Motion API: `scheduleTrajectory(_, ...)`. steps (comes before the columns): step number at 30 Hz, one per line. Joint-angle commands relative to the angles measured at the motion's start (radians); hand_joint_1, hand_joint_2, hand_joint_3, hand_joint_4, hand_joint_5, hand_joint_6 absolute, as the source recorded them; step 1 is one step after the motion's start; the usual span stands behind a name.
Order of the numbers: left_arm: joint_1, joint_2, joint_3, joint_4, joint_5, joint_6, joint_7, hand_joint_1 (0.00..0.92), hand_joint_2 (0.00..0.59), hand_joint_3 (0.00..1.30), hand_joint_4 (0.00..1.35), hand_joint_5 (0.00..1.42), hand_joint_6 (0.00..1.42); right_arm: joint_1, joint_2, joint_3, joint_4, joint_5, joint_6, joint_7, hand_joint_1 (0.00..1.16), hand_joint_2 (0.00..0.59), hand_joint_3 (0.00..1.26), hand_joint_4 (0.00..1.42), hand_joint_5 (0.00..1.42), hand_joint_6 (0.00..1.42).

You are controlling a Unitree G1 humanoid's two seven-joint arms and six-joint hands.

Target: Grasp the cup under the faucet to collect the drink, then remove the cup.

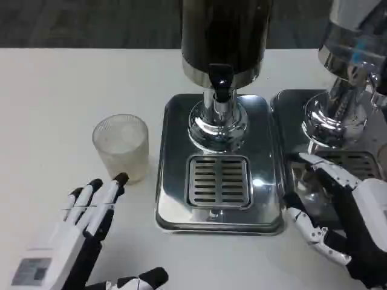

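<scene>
Ribbed translucent plastic cup (121, 147) stands upright on the white counter (42, 103), left of the chrome drink dispenser's (221, 72) slotted drip tray (217, 180) and black faucet (221, 81). Just below it, the left hand (84, 220) hovers with fingers (118, 184) spread, holding nothing. The right hand (338, 217) hovers beside the tray, fingers apart, beneath a second chrome dispenser (347, 72).

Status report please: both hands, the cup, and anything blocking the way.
Left robot hand open, just short of cup. Right robot hand open, beside drip tray. Cup upright on table, left of dispenser, not under faucet. Path clear.
</scene>
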Motion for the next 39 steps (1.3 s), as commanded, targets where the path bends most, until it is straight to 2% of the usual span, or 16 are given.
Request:
scheduleTrajectory(1,0.016,0.022,-0.008,0.011,0.017,-0.002,-0.003,0.000,0.085,0.01,0.00,0.00,0.01,0.008,-0.028,0.004,-0.013,-0.030,-0.025,-0.032,0.28,0.429,0.28,0.24,0.29,0.36)
scheduleTrajectory(13,0.015,0.020,-0.017,0.021,0.004,0.002,-0.008,0.000,0.086,0.01,0.00,0.00,0.01,0.007,-0.028,-0.006,-0.005,0.018,-0.014,-0.020,0.28,0.429,0.28,0.24,0.29,0.36)
scheduleTrajectory(19,0.011,0.003,-0.002,0.042,-0.051,-0.036,0.031,0.000,0.073,0.02,0.00,0.00,0.01,0.010,-0.022,-0.006,-0.008,0.032,-0.008,-0.017,0.28,0.429,0.28,0.25,0.29,0.36)
scheduleTrajectory(26,-0.013,-0.009,0.043,0.063,-0.123,-0.073,0.055,0.000,0.065,0.03,0.01,0.07,0.07,0.007,-0.005,0.002,-0.012,0.041,0.002,-0.010,0.28,0.429,0.28,0.26,0.29,0.36)
scheduleTrajectory(32,-0.070,-0.012,0.088,0.132,-0.219,-0.113,0.046,0.000,0.060,0.07,0.06,0.13,0.10,0.021,0.031,0.016,-0.033,0.030,0.021,-0.021,0.28,0.429,0.28,0.27,0.29,0.36)
scheduleTrajectory(39,-0.154,-0.010,0.125,0.201,-0.284,-0.105,0.025,0.000,0.053,0.06,0.05,0.15,0.10,0.035,0.050,0.023,-0.045,0.021,0.029,-0.028,0.28,0.429,0.28,0.28,0.29,0.38)
